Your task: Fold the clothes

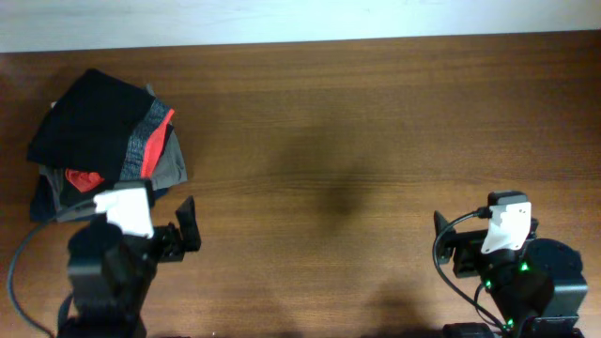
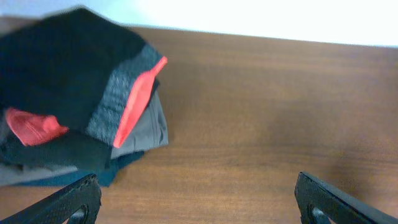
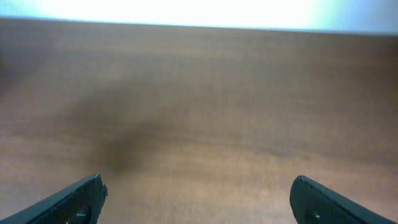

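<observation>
- Left gripper: at the near edge of the table, on the robot's left. Its two dark fingers stand spread wide with only bare wood between them. It holds nothing.
- Right gripper: at the near edge on the robot's right, well apart from the left one. Its jaws are likewise fully parted over bare wood and grasp nothing. A white camera housing sits on its wrist, and green lights show on the arm base below it.
- Cable: a dark loop running beside the left arm at the near left corner.
- Pile of garments: on the left side of the table, just beyond the left gripper; in the overhead view the left wrist's white housing overlaps its near edge.
- Navy garment: at the bottom of the pile, its edge showing on the near side.
- Red garment: a small patch showing in the near part of the pile, partly under black cloth.
- Grey garment: its corner juts out on the pile's right side, under the waistband.
- Black pants: bundled on top of the pile and covering most of it. The grey heathered waistband, edged in bright red-orange, lies along the right side, towards the table's middle. Neither gripper touches them.
- Table centre and right: brown wood grain with a faint dark shadow near the middle.
- Pale surface: a light band beyond the table's far edge.
</observation>
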Controlling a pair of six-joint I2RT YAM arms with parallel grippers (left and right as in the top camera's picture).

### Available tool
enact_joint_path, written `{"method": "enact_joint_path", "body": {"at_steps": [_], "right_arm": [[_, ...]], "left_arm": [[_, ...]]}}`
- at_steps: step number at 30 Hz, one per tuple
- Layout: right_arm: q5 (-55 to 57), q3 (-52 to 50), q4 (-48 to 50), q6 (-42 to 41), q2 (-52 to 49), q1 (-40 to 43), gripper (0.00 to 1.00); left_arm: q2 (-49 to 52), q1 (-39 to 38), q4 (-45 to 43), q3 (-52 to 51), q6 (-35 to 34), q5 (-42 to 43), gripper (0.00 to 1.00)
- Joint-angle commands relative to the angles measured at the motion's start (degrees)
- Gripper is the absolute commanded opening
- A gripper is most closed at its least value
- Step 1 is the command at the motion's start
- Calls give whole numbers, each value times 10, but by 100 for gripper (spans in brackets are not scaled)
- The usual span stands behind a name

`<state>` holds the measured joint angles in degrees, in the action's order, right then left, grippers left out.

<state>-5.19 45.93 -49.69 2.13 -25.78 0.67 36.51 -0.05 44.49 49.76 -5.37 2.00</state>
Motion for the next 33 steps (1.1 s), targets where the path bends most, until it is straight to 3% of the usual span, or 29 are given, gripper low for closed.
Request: {"method": "enact_joint_path", "body": {"at_steps": [1,22,28,33], "right_arm": [[11,-10,-29,-2,2,1,99],[11,-14,-50,-2,17,1,99],[7,-43,-51,-2,110,1,99],[3,-153,28,-2,231,1,99]], "left_arm": [[-51,-2,0,-9,11,-9,99],[-58,-2,4,-9,11,-9,99],[-58,-2,16,-9,11,-9,99],[-58,-2,16,-9,11,-9,99]]}}
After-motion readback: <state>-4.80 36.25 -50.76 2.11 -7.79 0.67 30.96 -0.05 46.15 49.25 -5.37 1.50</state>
